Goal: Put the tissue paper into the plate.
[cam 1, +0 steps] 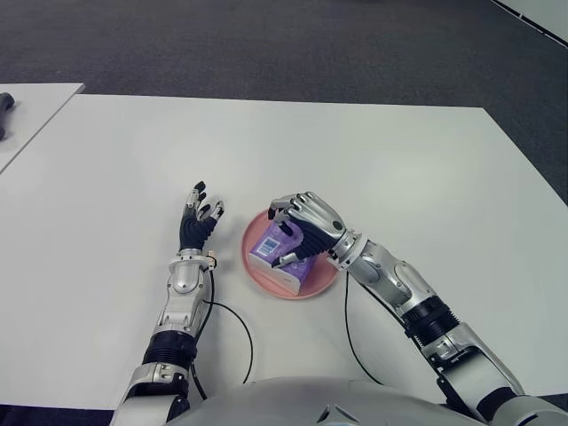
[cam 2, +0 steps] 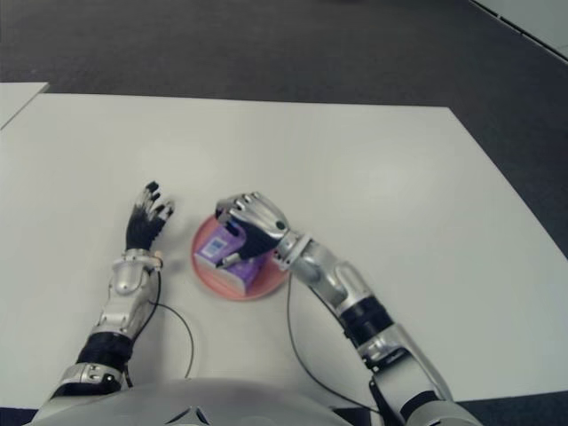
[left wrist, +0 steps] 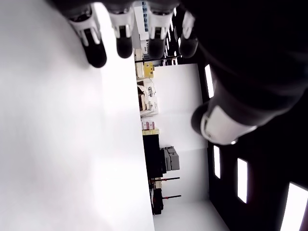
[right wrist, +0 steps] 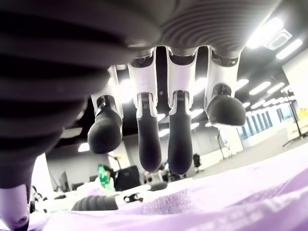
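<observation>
The tissue pack (cam 1: 273, 253), purple and white, lies inside the pink plate (cam 1: 312, 290) near the table's front middle. My right hand (cam 1: 297, 229) arches over the pack, with its thumb against the near side. In the right wrist view the fingertips (right wrist: 149, 144) hang just above the purple wrapper (right wrist: 231, 202) with a gap showing beneath them. My left hand (cam 1: 200, 217) shows to the left of the plate, fingers (left wrist: 122, 33) spread and holding nothing.
The white table (cam 1: 373, 169) stretches far and to the right of the plate. A black cable (cam 1: 238, 330) loops near the front edge. A second table (cam 1: 31, 111) carrying a dark object (cam 1: 4, 105) stands at the far left, with dark carpet beyond.
</observation>
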